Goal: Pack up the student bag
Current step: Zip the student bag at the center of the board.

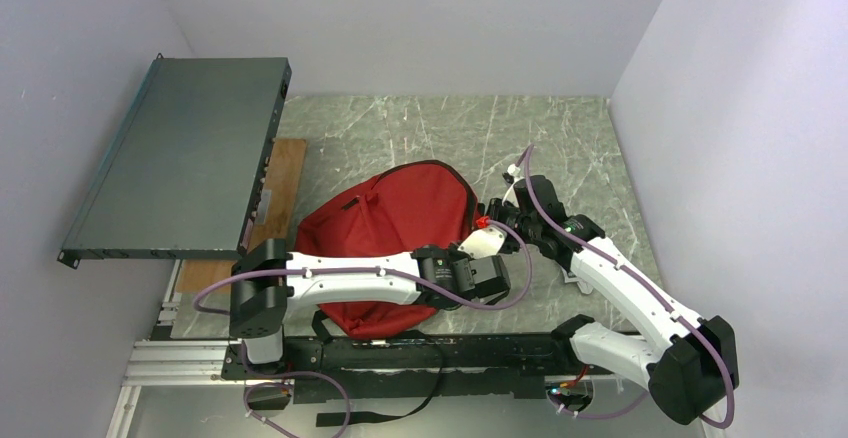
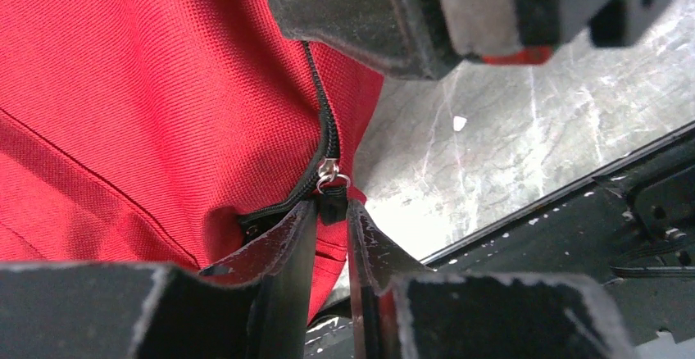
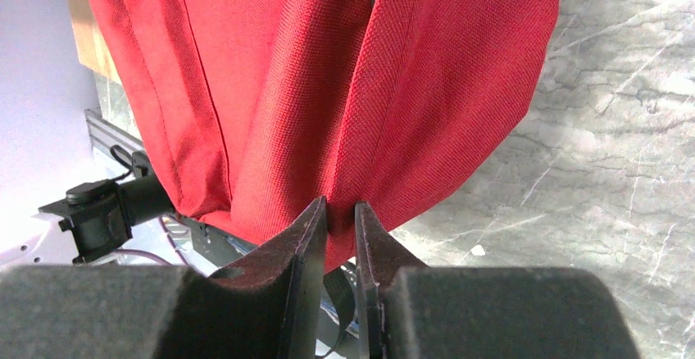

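Observation:
The red student bag [image 1: 385,228] lies in the middle of the table. My left gripper [image 1: 487,270] is at its right edge, shut on the black pull tab [image 2: 333,208] hanging from the silver zipper slider [image 2: 328,170]; the black zipper [image 2: 325,121] runs up the red cloth. My right gripper [image 1: 500,226] sits just beyond, at the bag's right edge, and is shut on a fold of the bag's red fabric [image 3: 340,236], lifting it. The bag fills about half of the right wrist view [image 3: 328,72].
A grey flat rack unit [image 1: 180,158] stands at the back left over a wooden board [image 1: 285,173]. The black front rail [image 1: 480,348] runs along the near table edge. Bare marble tabletop [image 1: 560,138] lies behind and to the right.

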